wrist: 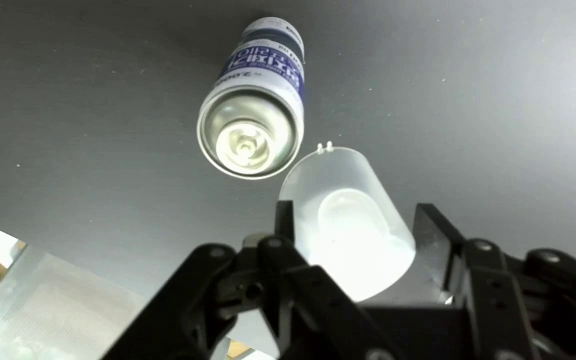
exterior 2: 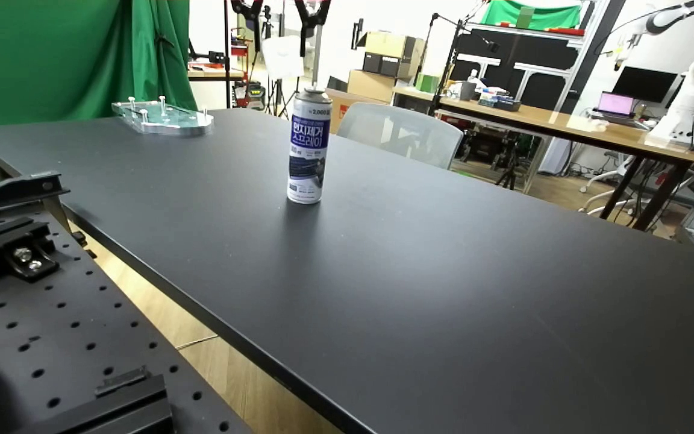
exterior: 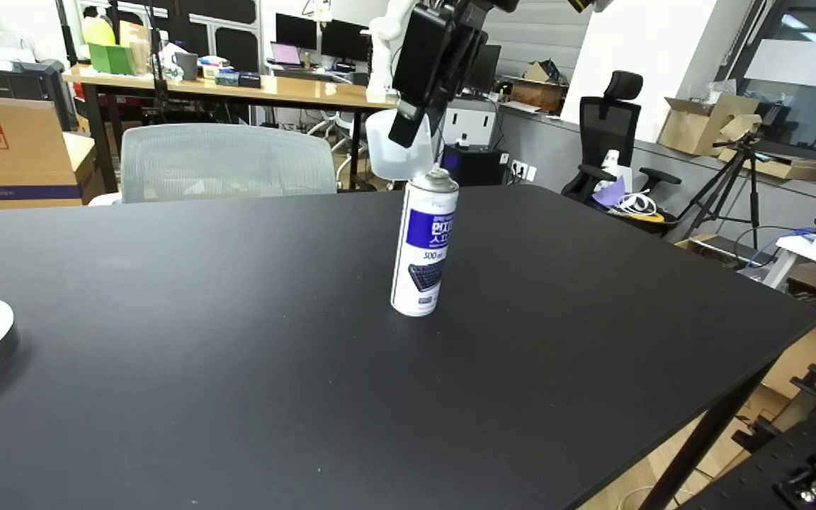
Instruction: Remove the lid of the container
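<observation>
In the wrist view, beginning from the left, you see the container (wrist: 258, 97) standing on the table (wrist: 93, 140), with its valve (wrist: 245, 148) uncovered. From this I judge that the covering itself is still to be done: nothing sits on the container's top, and the step in hand is the carrying of the lid (wrist: 349, 227) to the container. The lid is just to the right of the container in this view, up in the air and not on the table. Your next move, I think, asks for taking it sideways until it is over the container, then lowering it slowly onto the container's top and only there letting it go; if the lid bumps the container, the slim container could tip.

Now the gripper (exterior 2: 280, 47), which in an exterior view hangs higher than the container. Its fingers (wrist: 285, 220) stand as far apart as the lid is wide, so the gap is rather large but filled. The finger on the left covers a piece of the lid's edge, and the one on the right meets the opposite wall, so you hold the lid between them; how hard they press, you cannot tell from here
</observation>
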{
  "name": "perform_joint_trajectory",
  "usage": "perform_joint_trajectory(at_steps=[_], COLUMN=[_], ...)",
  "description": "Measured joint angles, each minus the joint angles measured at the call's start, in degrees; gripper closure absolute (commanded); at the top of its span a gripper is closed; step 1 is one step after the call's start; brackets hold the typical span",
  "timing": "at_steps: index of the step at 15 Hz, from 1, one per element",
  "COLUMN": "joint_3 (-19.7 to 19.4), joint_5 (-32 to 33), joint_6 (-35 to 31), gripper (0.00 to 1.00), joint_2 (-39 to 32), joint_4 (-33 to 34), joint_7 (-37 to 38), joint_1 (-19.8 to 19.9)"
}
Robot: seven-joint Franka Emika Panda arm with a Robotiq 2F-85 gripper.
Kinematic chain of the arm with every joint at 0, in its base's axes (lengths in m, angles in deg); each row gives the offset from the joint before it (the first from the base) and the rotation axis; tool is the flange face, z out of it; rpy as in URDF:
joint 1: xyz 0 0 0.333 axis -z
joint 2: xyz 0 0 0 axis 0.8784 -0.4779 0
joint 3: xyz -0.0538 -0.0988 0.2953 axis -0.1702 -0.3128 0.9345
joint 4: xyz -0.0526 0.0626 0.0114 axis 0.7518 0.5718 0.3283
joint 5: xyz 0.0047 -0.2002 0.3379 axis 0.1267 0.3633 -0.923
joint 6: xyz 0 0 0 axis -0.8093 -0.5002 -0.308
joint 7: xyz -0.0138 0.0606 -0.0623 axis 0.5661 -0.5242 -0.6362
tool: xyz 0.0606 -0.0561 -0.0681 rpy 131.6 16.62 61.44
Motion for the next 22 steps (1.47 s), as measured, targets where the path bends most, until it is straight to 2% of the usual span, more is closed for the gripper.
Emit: perform_joint_trajectory(at_steps=[4, 7, 12, 16, 22], joint_3=[-2.4, -3.1, -3.0, -2.9, -1.6], joint_5=[-6.2, -9.0, -11.4, -17.0, -24.8], joint_6=[-3.3, -4.9, -12.0, -17.8, -19.6], gripper=[0.63, 0.63, 0.63, 0.63, 0.63], joint_2=[0.2, -1.3, -8.0, -13.7, -17.5], joint_4=[-2.6, -3.3, -3.8, -4.2, -3.8], joint_7=[-5.8, -7.7, -8.1, -10.2, -14.0], joint_1=[-5.6, -8.0, -8.7, -9.5, -9.8])
